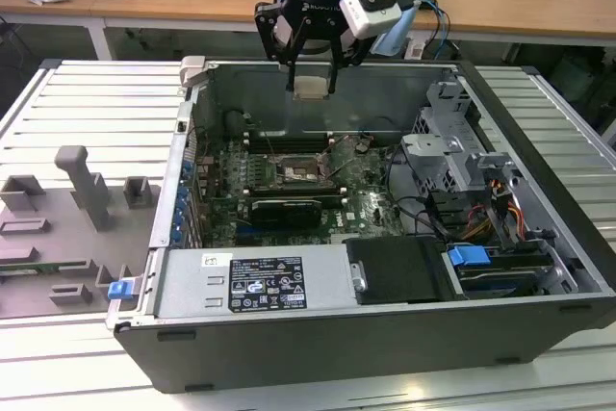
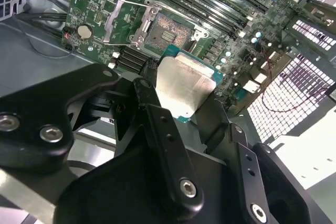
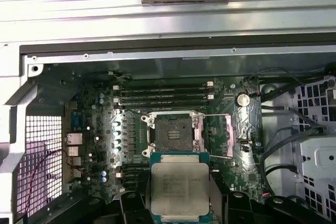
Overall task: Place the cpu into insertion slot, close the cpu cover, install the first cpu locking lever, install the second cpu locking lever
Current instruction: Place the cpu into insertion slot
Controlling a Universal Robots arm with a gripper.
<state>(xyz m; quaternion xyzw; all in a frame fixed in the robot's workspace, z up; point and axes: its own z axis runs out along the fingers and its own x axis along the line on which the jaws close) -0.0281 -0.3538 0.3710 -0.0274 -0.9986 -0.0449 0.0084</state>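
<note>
1. Hovering above the open computer case (image 1: 337,353), the gripper (image 1: 311,82) clamps the cpu (image 3: 179,187) between its black fingers (image 2: 157,116), metal top showing in both wrist views.
2. Down on the motherboard (image 1: 371,207), the insertion slot (image 1: 301,175) lies bare, at six o'clock from the gripper in the exterior view (well apart).
3. Beside it, the cpu cover (image 2: 139,31) stands flipped open.

Your exterior view looks down on the whole computer case (image 1: 385,353); both wrist views, closer, share the insertion slot (image 2: 167,30) (image 3: 173,132).
</note>
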